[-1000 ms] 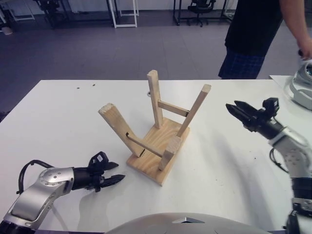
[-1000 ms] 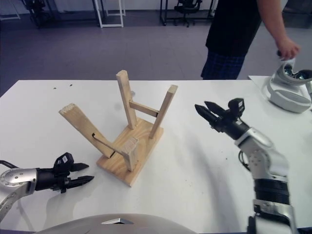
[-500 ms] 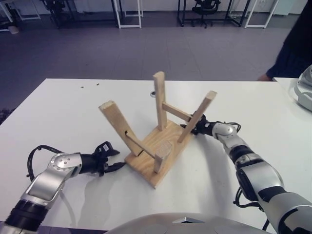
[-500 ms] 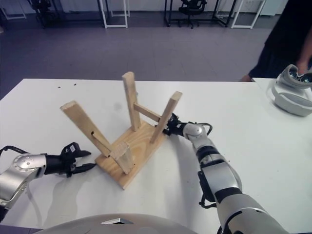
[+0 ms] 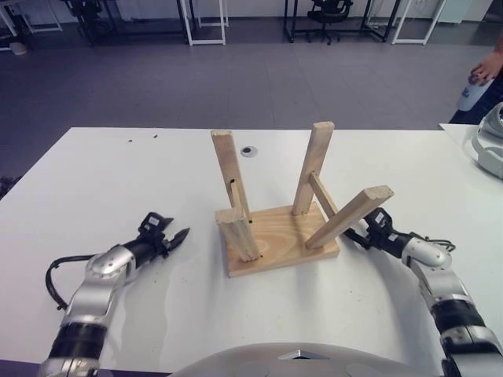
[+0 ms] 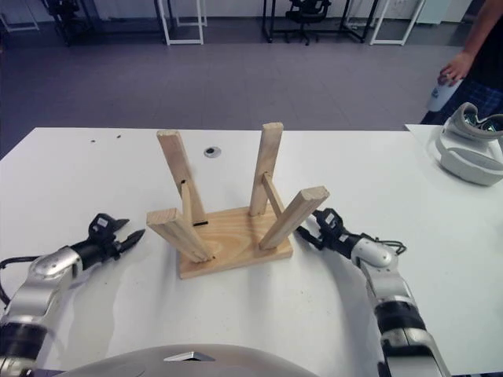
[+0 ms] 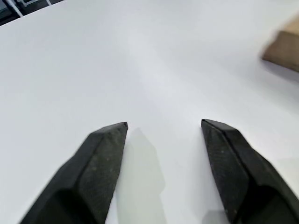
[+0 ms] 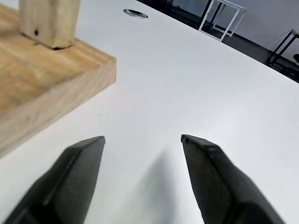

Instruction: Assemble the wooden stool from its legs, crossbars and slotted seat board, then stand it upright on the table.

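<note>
Stool (image 5: pixel 279 239) legs-up on table (image 5: pixel 94 181)

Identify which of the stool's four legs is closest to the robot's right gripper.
The near right leg, which slants outward toward the robot's right. The right gripper sits just beside its lower part; the others stand farther off.

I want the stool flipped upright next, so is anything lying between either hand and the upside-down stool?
Nothing visible. Bare table lies between the open left hand and the seat board; the open right hand sits close beside the board's other end.
</note>
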Available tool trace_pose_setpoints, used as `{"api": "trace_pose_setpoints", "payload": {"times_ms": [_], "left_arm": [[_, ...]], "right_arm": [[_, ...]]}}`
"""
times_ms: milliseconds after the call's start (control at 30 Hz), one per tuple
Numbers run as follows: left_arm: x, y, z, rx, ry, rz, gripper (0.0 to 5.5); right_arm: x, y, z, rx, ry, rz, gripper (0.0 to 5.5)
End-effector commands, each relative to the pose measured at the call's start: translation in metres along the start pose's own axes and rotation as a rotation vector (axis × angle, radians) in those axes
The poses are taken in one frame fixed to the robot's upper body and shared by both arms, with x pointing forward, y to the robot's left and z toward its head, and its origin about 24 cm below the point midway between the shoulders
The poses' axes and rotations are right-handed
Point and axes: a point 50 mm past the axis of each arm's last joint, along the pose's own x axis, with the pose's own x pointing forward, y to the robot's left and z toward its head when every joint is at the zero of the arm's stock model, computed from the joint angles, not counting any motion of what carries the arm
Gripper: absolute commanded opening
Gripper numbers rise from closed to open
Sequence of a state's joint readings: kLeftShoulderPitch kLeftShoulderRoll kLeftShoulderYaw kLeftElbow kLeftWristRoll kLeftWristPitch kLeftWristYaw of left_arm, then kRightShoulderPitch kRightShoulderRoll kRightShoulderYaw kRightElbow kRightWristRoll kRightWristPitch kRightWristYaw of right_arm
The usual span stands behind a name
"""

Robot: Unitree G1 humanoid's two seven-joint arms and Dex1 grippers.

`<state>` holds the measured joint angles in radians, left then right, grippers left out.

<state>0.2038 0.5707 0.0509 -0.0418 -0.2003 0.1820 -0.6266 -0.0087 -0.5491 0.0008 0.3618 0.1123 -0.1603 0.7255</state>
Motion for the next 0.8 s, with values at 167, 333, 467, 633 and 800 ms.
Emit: {"api": "trace_pose_setpoints", "payload": {"times_ms": [167,333,467,633,800], "left_arm": [[0.012,-0.078,0.016,-0.039,-0.001,-0.127,2.9],[0.008,-0.092,0.048,-0.105,-0.044,-0.266,2.9],[-0.016,-0.081,0.078,-0.132,-0.094,-0.358,2.9],[-0.038,-0.062,0.097,-0.115,-0.12,-0.376,2.9],[-0.052,-0.055,0.104,-0.065,-0.095,-0.383,2.9]], "right_arm": [[-0.014,0.074,0.016,0.072,0.071,0.217,3.07],[-0.014,0.08,0.051,0.165,0.027,0.332,3.07],[-0.034,0.072,0.075,0.225,0.033,0.446,3.07],[-0.058,0.054,0.102,0.232,0.013,0.516,3.07],[-0.068,0.032,0.113,0.204,0.009,0.449,3.07]]}}
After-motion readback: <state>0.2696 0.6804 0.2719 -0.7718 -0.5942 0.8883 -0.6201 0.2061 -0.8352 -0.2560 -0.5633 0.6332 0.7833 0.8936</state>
